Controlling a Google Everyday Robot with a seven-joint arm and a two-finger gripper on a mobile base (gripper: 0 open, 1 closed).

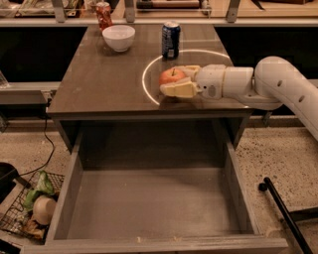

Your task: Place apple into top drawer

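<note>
The orange-red apple (171, 76) is held in my gripper just over the table top (109, 84), just inside a white circle marking. My gripper (175, 81) reaches in from the right on a white arm, and its pale fingers (179, 90) stand around the apple, one in front and one behind. The top drawer (149, 203) is pulled out wide open below the table's front edge, and its flat bottom is bare.
A white bowl (119, 37), a blue can (170, 40) and a red can (104, 15) stand at the back of the table. A wire basket with rubbish (30, 208) lies on the floor at the left. A black bar (283, 213) lies at the right.
</note>
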